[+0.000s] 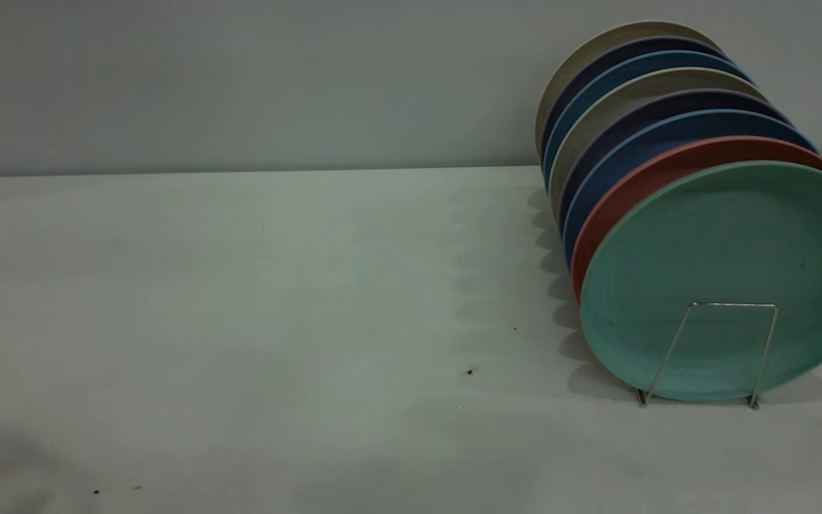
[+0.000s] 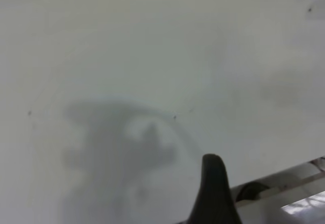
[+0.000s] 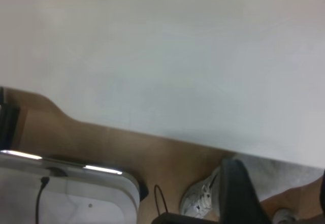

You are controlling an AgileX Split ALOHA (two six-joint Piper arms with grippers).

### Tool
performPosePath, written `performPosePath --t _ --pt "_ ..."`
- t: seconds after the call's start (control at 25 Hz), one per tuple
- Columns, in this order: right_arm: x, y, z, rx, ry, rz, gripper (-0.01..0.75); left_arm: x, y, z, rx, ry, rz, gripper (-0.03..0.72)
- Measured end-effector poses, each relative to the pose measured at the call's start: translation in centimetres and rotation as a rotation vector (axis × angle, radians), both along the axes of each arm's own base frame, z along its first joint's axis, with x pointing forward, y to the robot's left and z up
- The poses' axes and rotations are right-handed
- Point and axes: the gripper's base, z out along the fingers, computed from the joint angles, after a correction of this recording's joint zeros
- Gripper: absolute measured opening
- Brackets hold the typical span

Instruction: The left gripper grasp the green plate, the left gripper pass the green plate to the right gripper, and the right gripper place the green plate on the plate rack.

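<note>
The green plate stands upright at the front of a row of plates in the plate rack, leaning behind its front wire loop. Neither gripper shows in the exterior view. In the left wrist view one black finger of my left gripper hangs over bare white table with the table's edge beside it; the other finger is out of frame. In the right wrist view my right gripper is open and empty past the table's edge, with one finger in view and a sliver of the other at the picture's border.
Behind the green plate stand a salmon-pink plate and several blue, purple and beige plates. The white table stretches left of the rack. Beyond the table edge are a wooden floor, a shoe and a white case.
</note>
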Motion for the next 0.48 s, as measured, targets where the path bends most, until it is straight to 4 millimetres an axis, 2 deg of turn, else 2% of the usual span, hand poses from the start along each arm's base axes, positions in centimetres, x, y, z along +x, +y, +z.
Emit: performPosePath --t 0.12,0.24,0.48 --pt "-0.5 -0.1 -1.7 0.009 -0.02 -0.012 0.404 -1.7 0.2 -1.1 0.026 0.028 0.031 0.584" --pt "-0.7 -0.1 -2.0 0.019 -0.068 -0.022 0.404 -3.9 0.3 -3.0 0.038 0.07 0.046 0.584" --pt "-0.7 -0.1 -2.1 0.018 -0.071 -0.026 0.404 -9.1 0.2 -8.4 0.057 0.174 0.047 0.584"
